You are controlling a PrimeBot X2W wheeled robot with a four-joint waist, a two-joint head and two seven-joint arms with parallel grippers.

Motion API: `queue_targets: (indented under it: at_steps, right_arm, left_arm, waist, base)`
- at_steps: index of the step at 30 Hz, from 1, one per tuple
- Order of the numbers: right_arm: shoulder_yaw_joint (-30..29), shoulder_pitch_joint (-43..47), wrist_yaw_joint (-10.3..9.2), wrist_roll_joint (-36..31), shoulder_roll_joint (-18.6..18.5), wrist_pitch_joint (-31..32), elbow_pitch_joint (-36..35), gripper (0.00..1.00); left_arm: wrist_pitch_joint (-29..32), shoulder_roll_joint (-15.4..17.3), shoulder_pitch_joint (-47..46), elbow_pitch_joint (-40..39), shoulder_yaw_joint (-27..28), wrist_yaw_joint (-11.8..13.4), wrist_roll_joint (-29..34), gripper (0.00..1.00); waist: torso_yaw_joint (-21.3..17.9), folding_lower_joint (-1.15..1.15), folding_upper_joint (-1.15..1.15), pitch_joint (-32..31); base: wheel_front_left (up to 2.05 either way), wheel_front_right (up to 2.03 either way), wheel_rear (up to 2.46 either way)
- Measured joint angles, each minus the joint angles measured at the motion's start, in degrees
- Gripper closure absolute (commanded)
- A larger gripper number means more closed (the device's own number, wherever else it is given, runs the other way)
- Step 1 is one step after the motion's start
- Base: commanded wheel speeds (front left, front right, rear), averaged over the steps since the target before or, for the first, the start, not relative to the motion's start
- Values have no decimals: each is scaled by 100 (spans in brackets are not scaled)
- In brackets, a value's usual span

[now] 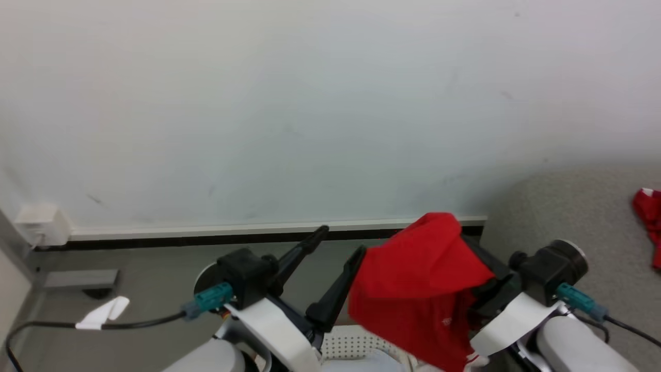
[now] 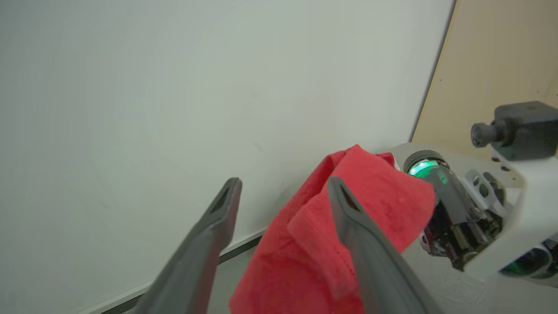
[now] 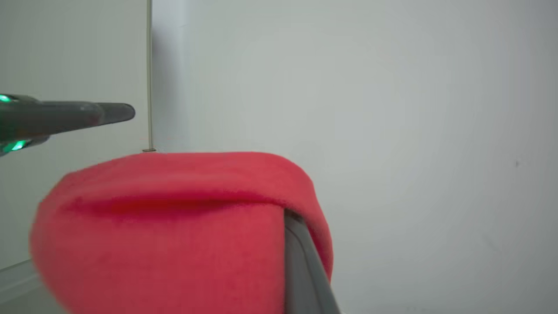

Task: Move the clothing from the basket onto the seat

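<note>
A red garment (image 1: 418, 279) of the clothing hangs draped over my right gripper (image 1: 480, 256), which is shut on it; the fabric hides the fingertips. In the right wrist view the same cloth (image 3: 174, 226) folds over one grey finger (image 3: 301, 261). My left gripper (image 1: 338, 243) stands open and empty just left of the garment, and its two fingers (image 2: 218, 218) frame the red cloth (image 2: 314, 244) behind them. A perforated bit of the basket (image 1: 351, 345) peeks out at the bottom edge. The grey seat (image 1: 568, 222) lies to the right, with another red garment (image 1: 648, 217) on it.
A pale wall (image 1: 310, 103) with a skirting board (image 1: 258, 230) runs close ahead. At the left are a white wall box (image 1: 44, 225), a grey floor plate (image 1: 80, 279) and a black cable with a white tag (image 1: 103, 311).
</note>
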Motion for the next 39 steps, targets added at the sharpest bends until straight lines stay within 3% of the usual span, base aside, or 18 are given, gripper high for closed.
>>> queue_targets:
  at_steps: [11, 23, 32, 39]
  right_arm:
    - [-466, -14, -1, -91, -508, 1, -318, 100]
    - [-879, 132, 0, -143, -723, 1, -646, 100]
    - [-1546, -14, 0, -89, -781, 35, -658, 100]
    - [-2524, -1224, 0, -147, -1003, 387, -494, 100]
  left_arm:
    - [-337, -268, 171, 407, -361, -153, 253, 0]
    - [-441, -422, 65, 644, -401, -246, 320, 0]
    - [-376, -422, -330, 544, -435, -318, 533, 0]
    - [-167, -130, -812, 271, -348, -422, 700, 0]
  waist:
    - [-930, 0, 0, 241]
    - [-1949, 0, 0, 493]
    - [-2026, 0, 0, 1087]
    - [-1799, 1, 0, 1945]
  base:
    - [0, 0, 0]
    - [0, 0, 0]
    - [0, 0, 0]
    - [0, 0, 0]
